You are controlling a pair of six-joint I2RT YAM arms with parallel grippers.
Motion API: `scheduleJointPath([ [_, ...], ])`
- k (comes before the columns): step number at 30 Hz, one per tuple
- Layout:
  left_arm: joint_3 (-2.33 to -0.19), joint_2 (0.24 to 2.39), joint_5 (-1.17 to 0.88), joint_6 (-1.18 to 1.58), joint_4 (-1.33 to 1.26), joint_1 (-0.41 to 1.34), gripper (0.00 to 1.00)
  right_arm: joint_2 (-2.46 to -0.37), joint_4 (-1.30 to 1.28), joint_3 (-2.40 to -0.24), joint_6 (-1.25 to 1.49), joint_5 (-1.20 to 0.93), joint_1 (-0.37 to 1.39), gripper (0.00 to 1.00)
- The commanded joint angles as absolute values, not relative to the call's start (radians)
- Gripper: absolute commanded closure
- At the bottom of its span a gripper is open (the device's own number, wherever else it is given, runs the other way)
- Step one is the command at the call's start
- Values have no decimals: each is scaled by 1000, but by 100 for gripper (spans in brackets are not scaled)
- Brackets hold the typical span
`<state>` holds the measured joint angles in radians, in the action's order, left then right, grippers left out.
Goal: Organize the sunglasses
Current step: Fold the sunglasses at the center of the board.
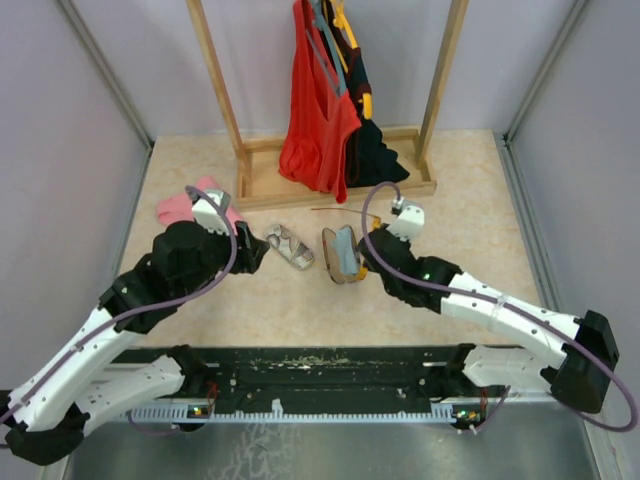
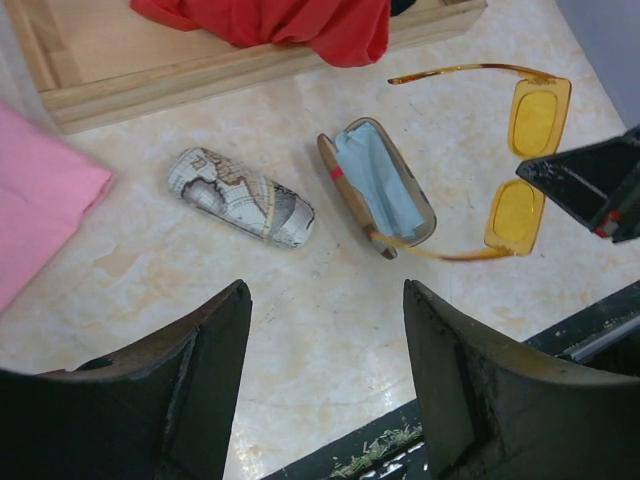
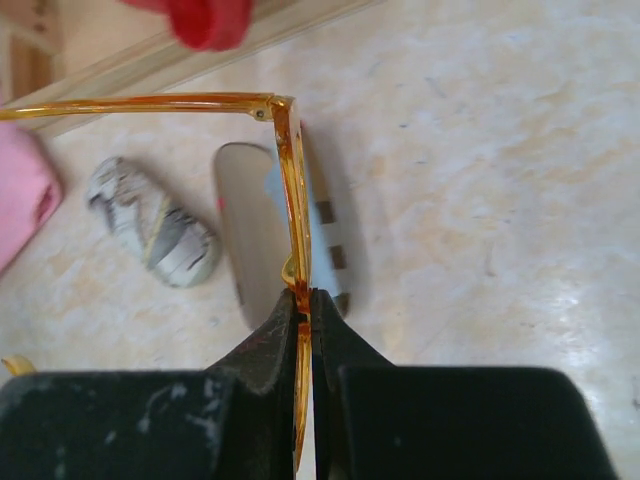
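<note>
On the pale marbled surface (image 1: 300,300) I saw a wooden rack (image 1: 260,185) with a red garment (image 1: 315,120) hanging on it, and a pink cloth (image 1: 180,205) at the left. The left end effector (image 2: 325,295) hovered released, holding nothing. The right end effector (image 3: 303,300) was clenched. A closed case (image 2: 240,195) carried a map print; its writing was too small to read. An open brown case (image 2: 375,185) showed a red stripe and a light blue cloth inside. The sunglasses (image 2: 538,118), with an amber frame and yellow lenses, were gripped between the lenses, just beside the open case.
</note>
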<state>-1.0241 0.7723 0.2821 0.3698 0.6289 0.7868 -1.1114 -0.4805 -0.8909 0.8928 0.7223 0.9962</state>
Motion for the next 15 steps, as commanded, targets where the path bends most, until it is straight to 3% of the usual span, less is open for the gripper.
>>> scheduleJointPath([
  [1, -997, 813, 240, 391, 535, 831, 32, -1039, -446, -828, 853, 626, 821, 100],
  [5, -938, 874, 271, 428, 478, 911, 32, -1011, -371, -794, 820, 421, 648, 100],
  [15, -891, 1063, 430, 517, 398, 1103, 34, -991, -358, -848, 818, 408, 576, 100],
])
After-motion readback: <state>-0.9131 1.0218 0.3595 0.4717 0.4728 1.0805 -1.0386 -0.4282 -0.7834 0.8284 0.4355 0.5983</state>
